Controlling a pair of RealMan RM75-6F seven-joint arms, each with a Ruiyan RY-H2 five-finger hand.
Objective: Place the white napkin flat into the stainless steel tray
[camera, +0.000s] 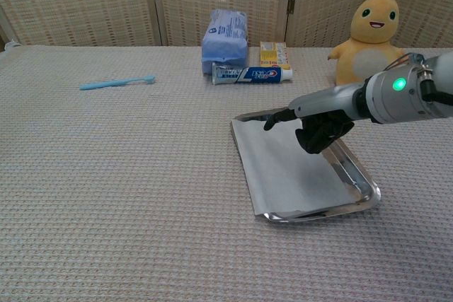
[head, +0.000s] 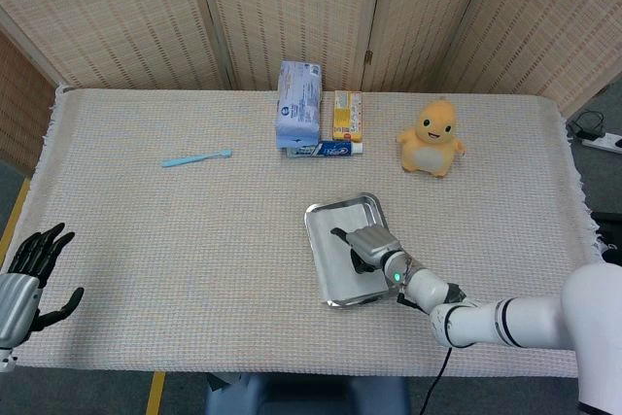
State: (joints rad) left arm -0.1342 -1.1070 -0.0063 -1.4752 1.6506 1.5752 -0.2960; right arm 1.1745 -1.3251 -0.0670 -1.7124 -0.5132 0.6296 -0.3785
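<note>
Chest view: the white napkin point(camera: 287, 167) is seen lying flat inside the stainless steel tray point(camera: 357, 182), covering most of its floor, with its near left corner reaching over the tray's near rim. A bare strip of metal is left showing along the tray's right side and near edge. The tray is set on the woven table cover point(camera: 127, 196), right of the middle and slightly turned.

Above the far part of the napkin the right hand point(camera: 318, 124) is held with one finger stretched out to the left and the others curled in under the palm; nothing is gripped in it. Whether the outstretched fingertip touches the napkin cannot be told. In the head view the same right hand point(head: 367, 243) is seen over the middle of the tray point(head: 321, 216).

The left hand point(head: 24, 279) is shown only in the head view, at the near left edge above the table, with its fingers spread apart and nothing held.

Well beyond the tray, a blue tissue pack point(camera: 225, 39) is placed at the far side of the table, with a toothpaste tube point(camera: 251, 73) lying just in front of it and a yellow box point(camera: 272, 53) just beside it on the right. A yellow plush toy point(camera: 371, 30) is seated at the far right. A blue toothbrush point(camera: 117, 83) is laid far to the left, well apart from everything else.
</note>
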